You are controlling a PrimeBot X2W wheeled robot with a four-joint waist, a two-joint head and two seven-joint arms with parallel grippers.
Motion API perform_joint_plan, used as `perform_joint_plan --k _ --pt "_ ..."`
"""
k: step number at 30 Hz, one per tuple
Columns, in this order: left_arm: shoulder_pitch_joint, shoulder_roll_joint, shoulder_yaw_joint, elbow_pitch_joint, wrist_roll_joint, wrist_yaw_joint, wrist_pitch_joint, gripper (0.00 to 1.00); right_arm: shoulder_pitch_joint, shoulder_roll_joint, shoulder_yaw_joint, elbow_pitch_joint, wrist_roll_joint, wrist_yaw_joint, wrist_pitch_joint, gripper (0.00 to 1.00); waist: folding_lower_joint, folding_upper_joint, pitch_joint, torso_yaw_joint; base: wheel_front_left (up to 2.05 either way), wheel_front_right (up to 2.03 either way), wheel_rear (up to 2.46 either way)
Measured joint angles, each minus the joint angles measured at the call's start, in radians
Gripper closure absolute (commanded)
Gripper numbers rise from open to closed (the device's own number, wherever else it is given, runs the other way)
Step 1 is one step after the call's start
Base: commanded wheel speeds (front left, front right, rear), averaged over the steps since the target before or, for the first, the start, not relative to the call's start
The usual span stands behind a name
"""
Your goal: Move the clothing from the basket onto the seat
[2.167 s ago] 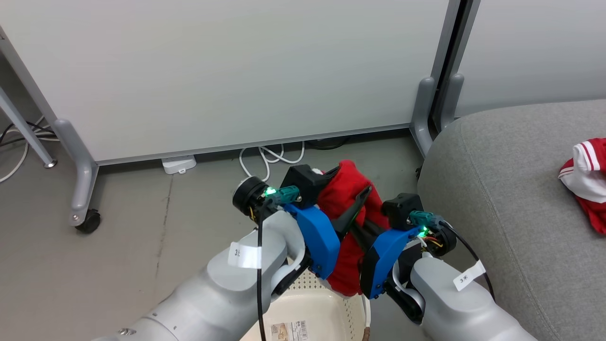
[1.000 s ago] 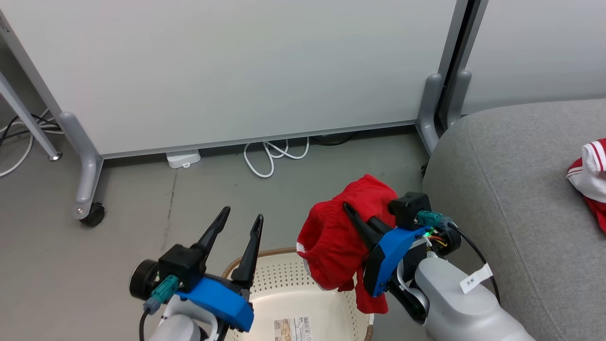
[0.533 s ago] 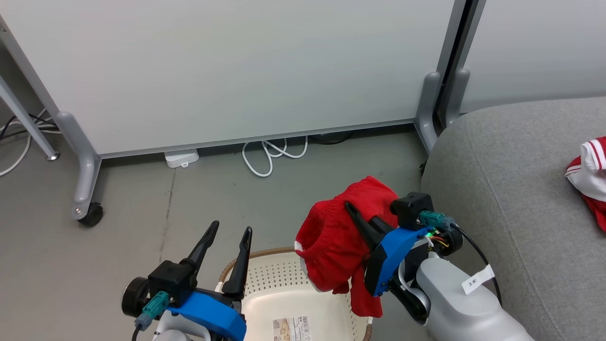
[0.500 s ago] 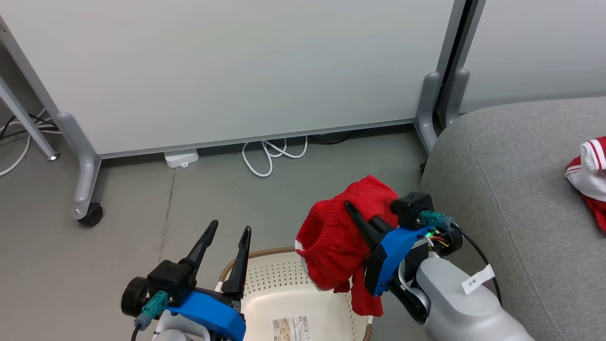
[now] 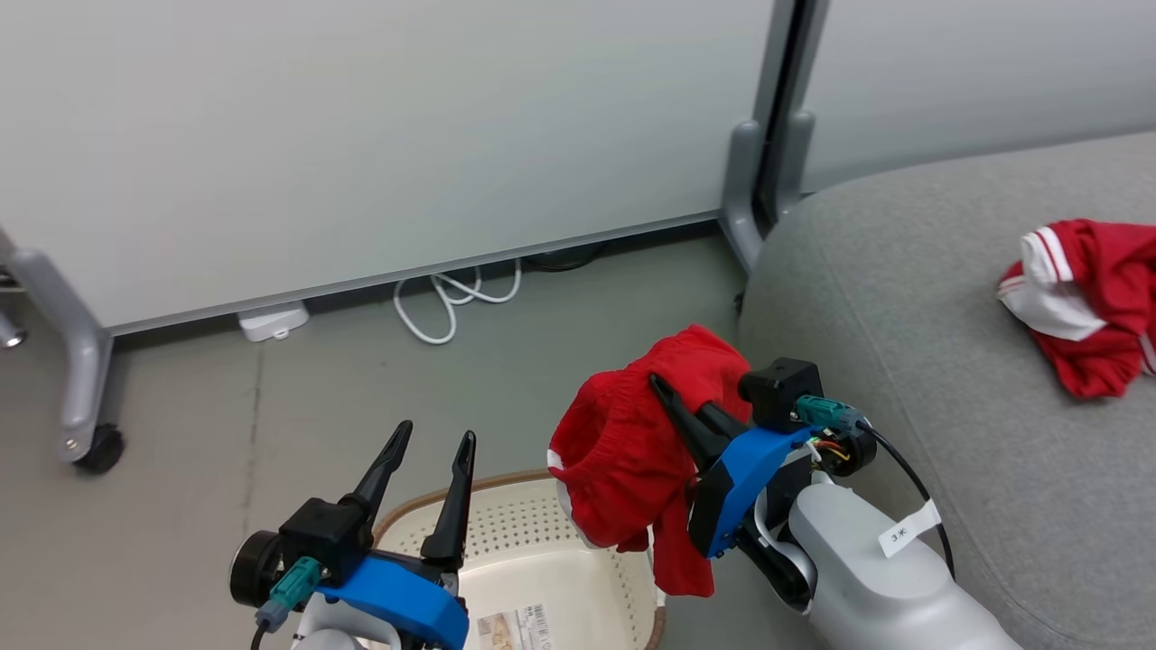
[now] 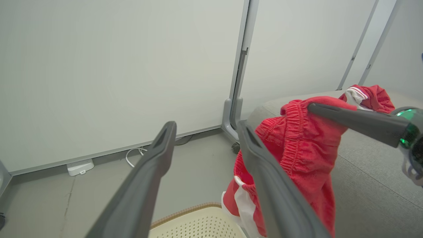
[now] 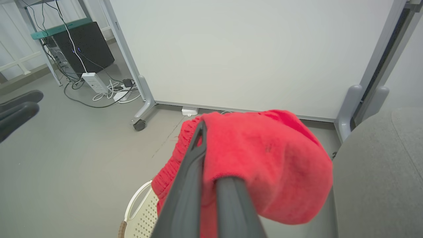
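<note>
The top (image 5: 1084, 307) lies on the seat (image 5: 903, 298), the shorts (image 5: 623, 460) hang just beside it, gripped in the right claw (image 5: 668, 402), the left claw (image 5: 435, 431) is open and empty, so seemingly only their placing remains.

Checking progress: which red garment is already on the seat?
The top with white striped cuffs, lying on the grey seat. The shorts hang from the shut right tool, off the seat.

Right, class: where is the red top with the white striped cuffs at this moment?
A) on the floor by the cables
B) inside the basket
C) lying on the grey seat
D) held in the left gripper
C: the top lies crumpled on the seat, while the right gripper is shut on the shorts.
</note>
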Motion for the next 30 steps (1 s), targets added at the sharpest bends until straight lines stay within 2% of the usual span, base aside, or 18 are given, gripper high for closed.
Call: perform_joint_plan --k 18,30 --pt "-0.022 -0.005 -0.010 0.002 0.011 -0.006 0.000 0.00 -0.001 -0.002 -0.026 -0.030 -0.021 0.000 0.000 1.00 0.0000 0.0000 0.039 -0.238 0.00 0.00 0.00" --pt "-0.029 0.016 -0.017 -0.001 0.008 -0.006 0.000 0.00 0.001 0.000 -0.049 -0.055 -0.031 0.000 0.000 1.00 0.0000 0.0000 0.065 -0.352 0.00 0.00 0.00"
